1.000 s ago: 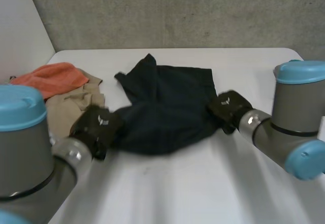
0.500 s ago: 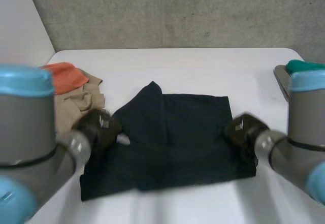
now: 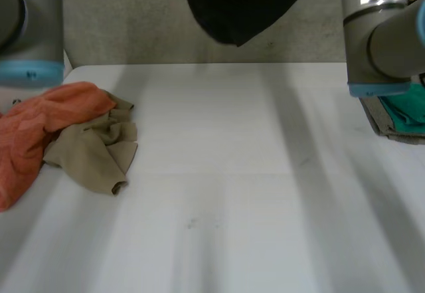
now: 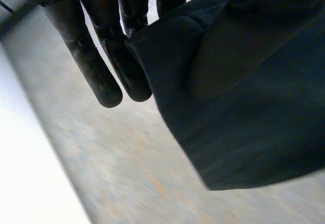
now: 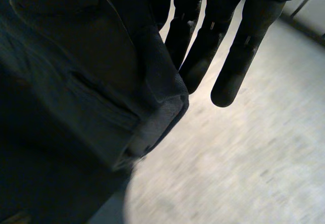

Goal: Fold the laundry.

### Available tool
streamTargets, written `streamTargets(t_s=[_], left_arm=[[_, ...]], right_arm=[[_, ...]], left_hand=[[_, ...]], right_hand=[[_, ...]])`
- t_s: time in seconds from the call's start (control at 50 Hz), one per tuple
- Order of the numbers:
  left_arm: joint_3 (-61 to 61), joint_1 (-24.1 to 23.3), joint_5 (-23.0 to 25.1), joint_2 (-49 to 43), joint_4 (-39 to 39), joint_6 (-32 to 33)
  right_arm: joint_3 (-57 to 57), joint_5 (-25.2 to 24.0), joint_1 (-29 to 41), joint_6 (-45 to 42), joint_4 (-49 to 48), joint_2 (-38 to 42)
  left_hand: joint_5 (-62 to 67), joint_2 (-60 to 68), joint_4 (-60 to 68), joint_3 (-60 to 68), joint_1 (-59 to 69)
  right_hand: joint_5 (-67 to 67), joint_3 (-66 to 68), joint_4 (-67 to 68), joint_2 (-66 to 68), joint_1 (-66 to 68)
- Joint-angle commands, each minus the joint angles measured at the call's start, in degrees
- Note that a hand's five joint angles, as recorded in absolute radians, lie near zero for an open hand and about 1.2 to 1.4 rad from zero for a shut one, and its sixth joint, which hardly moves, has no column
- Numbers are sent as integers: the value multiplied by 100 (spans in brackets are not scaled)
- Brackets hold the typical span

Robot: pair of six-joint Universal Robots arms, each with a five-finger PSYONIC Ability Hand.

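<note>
Aloft, dark garment (image 3: 242, 4), hemmed edges bunched, sagging to a point.

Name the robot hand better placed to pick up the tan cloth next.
Probably left: the tan cloth lies on the left arm's side, far from the right arm. Both hold the dark garment.

The right hand (image 5: 205, 41) comes in with straight fingers (image 5: 242, 51). A dark cloth (image 5: 76, 107) hangs beside them, held at its thick hemmed edge, which presses against the innermost finger. The cloth hides the thumb. Behind them lies a grey surface (image 5: 244, 173).
</note>
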Motion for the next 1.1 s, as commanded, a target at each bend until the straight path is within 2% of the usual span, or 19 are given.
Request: streamTargets(t_s=[0.02,0.12,0.28,0.34,0.44,0.58,0.68,0.76,0.78,0.82,0.84,0.86,0.88,1.02,1.1], left_arm=[[-1325,-313,346,-33,-458,-251],[-2204,-542,312,-340,-519,-172],[-3286,-823,-260,-797,-959,83],[-3532,-920,-339,-728,-1222,154],[-3805,-982,-348,-298,-1749,241],[-4139,-1069,-225,511,-2970,610],[-4411,-1184,-225,828,-4479,1006],[-4438,-1210,-190,890,-5194,1006],[-4420,-1210,-164,881,-5195,989],[-4359,-1193,-111,864,-5117,954],[-4272,-1167,-67,837,-4977,919],[-4227,-1149,-58,828,-4880,910],[-4166,-1140,-49,820,-4766,901],[-3718,-806,126,512,-3088,840],[-3489,-569,583,179,-2244,839]], right_arm=[[-92,-364,-43,90,1222,700],[417,-417,-52,-190,1442,998],[1323,-479,-78,-1113,2021,1500],[1578,-479,-105,-1368,2452,1448],[1964,-461,-131,-1264,3312,930],[2518,-417,-113,-1482,4551,218],[3298,-259,-209,-2447,6333,-318],[3783,-224,-298,-3046,6751,-591],[3836,-232,-298,-3065,6672,-618],[3916,-250,-298,-3030,6436,-671],[3968,-267,-289,-2952,6199,-706],[3986,-276,-280,-2907,6093,-715],[3995,-268,-272,-2837,5978,-724],[4057,-145,-219,-2222,5336,-732],[4197,-171,-175,-2090,5125,-785]], left_hand=[[1234,1127,1109,1154,1327],[1234,1127,1109,1154,1327],[1234,1127,1109,1154,1327],[1234,1127,1109,1154,1327],[1234,1127,1109,1154,1327],[1234,1127,1109,1154,1327],[1234,1127,1109,1154,1327],[1234,1127,1109,1154,1327],[936,829,811,856,1029],[-990,-1097,-1115,-1070,-898],[-3816,-3922,-3941,-3895,-3723],[-5076,-5183,-5201,-5156,-4984],[-5766,-5873,-5891,-5846,-5673],[-5766,-5873,-5891,-5846,-5673],[-5766,-5873,-5891,-5846,-5673]], right_hand=[[1131,1178,1133,1247,1548],[1131,1178,1133,1247,1548],[1131,1178,1133,1247,1548],[1131,1178,1133,1247,1548],[1131,1178,1133,1247,1548],[1131,1178,1133,1247,1548],[1131,1178,1133,1247,1548],[1131,1178,1133,1247,1548],[1131,1178,1133,1247,1548],[1131,1178,1133,1247,1548],[1131,1178,1133,1247,1548],[1131,1178,1133,1247,1548],[1131,1178,1133,1247,1548],[1131,1178,1133,1247,1548],[1131,1178,1133,1247,1548]])
